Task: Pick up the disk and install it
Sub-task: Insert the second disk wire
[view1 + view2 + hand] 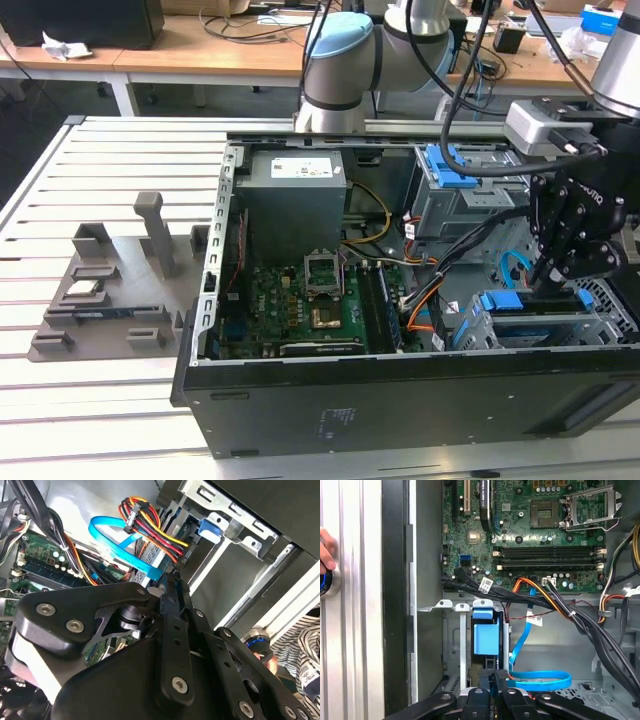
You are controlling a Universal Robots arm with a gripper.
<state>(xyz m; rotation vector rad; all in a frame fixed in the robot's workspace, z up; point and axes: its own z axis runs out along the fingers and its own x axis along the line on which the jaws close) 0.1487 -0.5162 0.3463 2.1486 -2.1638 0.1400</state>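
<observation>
The disk (512, 300) sits in the silver drive cage (605, 318) at the front corner of the open computer case, on the exterior view's right. Its bright blue frame (486, 637) shows in the cage slot in the first wrist view; the silver body is hidden. My gripper (548, 275) is at that blue frame. In both wrist views the black fingers (496, 677) are nearly together, with their tips (172, 582) at the end of the frame. I cannot tell whether they touch it.
Black, orange and blue cables (540, 680) run beside the cage. The motherboard (300, 300) and power supply (295, 195) fill the case's left half. A second blue-trimmed bay (455, 170) stands behind. A grey parts fixture (110, 290) lies at the exterior view's left. A person's hand (325, 555) rests outside the case.
</observation>
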